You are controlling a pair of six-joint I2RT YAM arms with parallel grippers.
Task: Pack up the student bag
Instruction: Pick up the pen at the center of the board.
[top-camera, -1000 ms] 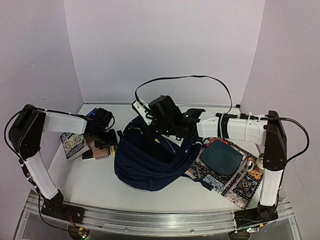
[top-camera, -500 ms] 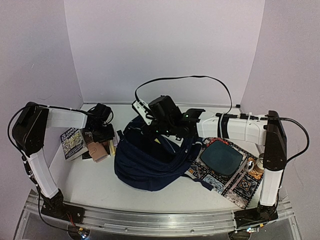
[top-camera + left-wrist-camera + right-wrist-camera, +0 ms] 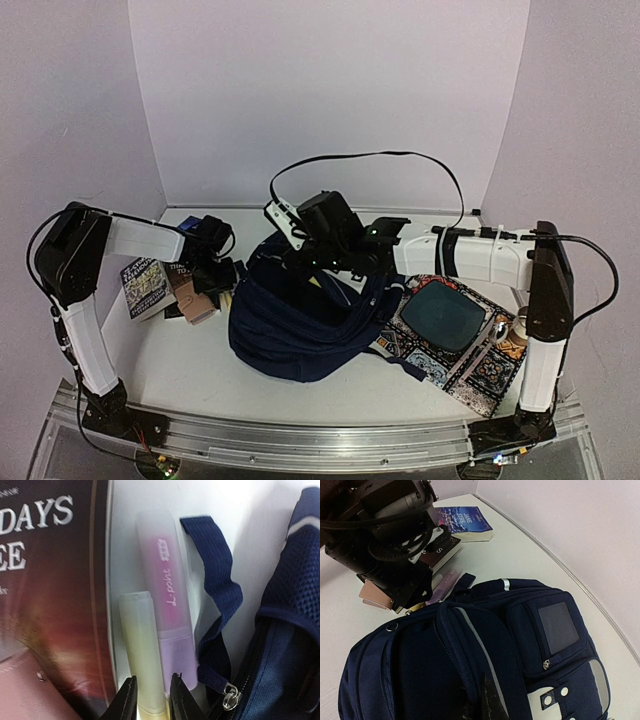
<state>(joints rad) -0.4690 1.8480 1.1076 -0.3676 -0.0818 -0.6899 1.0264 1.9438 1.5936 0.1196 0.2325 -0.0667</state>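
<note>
**Nearest you, right side.** Patterned mat [image 3: 478,375], flat on the desk [image 3: 180,370], with a dark teal rectangle [image 3: 443,315] lying on it. Only the top view shows you these.

**Centre.** Bag [image 3: 295,335], navy, slumped on the desk with its right side touching the mat. The right wrist view alone gives you its front: a grey square panel [image 3: 559,625], white patches [image 3: 555,696] with snaps, and a white stripe.

**Right gripper** [image 3: 481,702]. Jaws closed tight on a ridge of the bag's fabric beside that stripe, at the bag's upper edge.

**Left of the bag.** Stack of books [image 3: 160,285]. From above you get their covers only. The left wrist view adds two pens lying side by side on the desk, between a dark red book [image 3: 55,590] and the bag's strap [image 3: 215,590]. They are a yellow pen [image 3: 140,645] and a pink pen [image 3: 167,600], and they touch along their length.

**Left gripper** [image 3: 150,702]. Narrow, with one finger against each side of the yellow pen's near end. The pen lies flat on the desk.

**Farthest.** Blue book [image 3: 465,522] near the back wall. You can read its cover only in the right wrist view.
</note>
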